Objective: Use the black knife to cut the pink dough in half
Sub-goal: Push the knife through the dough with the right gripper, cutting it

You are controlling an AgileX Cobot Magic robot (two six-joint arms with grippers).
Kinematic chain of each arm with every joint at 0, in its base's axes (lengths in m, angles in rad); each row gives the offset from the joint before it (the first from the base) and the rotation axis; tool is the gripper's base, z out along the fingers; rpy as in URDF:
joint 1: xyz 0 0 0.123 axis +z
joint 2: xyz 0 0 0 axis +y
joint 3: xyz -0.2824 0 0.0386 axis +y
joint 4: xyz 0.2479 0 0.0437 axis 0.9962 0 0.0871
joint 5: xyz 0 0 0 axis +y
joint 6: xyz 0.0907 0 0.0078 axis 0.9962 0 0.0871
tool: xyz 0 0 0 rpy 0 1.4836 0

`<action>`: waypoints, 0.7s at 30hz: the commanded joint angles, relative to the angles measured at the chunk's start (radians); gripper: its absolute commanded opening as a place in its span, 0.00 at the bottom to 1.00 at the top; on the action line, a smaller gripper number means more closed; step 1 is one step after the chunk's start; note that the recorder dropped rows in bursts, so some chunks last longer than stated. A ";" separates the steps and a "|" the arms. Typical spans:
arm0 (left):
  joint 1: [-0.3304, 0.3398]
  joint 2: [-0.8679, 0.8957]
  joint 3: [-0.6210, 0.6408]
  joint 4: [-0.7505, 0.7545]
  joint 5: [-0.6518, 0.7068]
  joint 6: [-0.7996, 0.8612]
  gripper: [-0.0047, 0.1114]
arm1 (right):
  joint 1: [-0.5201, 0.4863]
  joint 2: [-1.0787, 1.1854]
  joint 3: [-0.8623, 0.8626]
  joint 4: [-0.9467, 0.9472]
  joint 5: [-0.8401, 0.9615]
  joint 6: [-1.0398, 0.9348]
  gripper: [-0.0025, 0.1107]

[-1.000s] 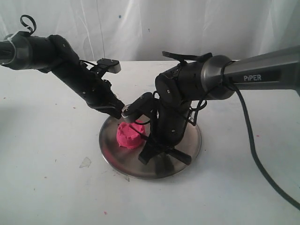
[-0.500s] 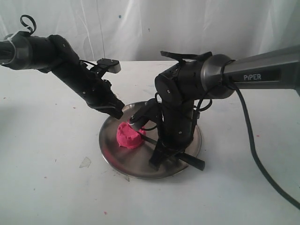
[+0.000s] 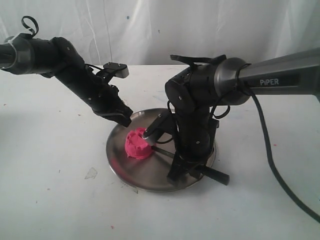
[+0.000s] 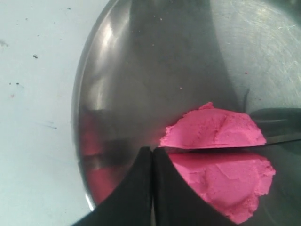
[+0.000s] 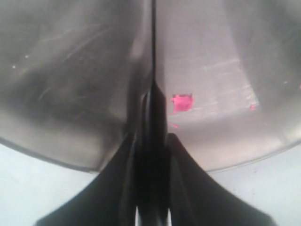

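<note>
Exterior view: the pink dough [image 3: 136, 145] is found left of centre on the steel plate [image 3: 145, 176]. The black knife [image 3: 215, 175] is laid blade-first into it, with the handle projecting over the near rim.

Right wrist view: the right gripper [image 5: 151, 139] is seen clenched on the knife.

Left wrist view: the dough is divided into two portions by a dark seam. Whether the cut reaches the plate cannot be confirmed from this angle. The left gripper [image 4: 151, 157] is pinched closed on nothing, tips just beside the end of the seam.

Risks noted:
- Soft dough may cling to the blade and be dragged or lifted on withdrawal.
- An uncut base may leave the halves joined.
- The blade tip may be driven into the left fingertips.
</note>
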 commanded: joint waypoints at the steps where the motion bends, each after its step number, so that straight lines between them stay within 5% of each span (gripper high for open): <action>1: -0.002 -0.008 0.003 -0.012 0.019 -0.005 0.04 | -0.001 0.000 -0.001 -0.028 0.081 -0.012 0.02; 21: -0.002 -0.008 0.003 -0.015 0.019 -0.005 0.04 | -0.001 0.000 -0.001 -0.085 0.169 -0.012 0.02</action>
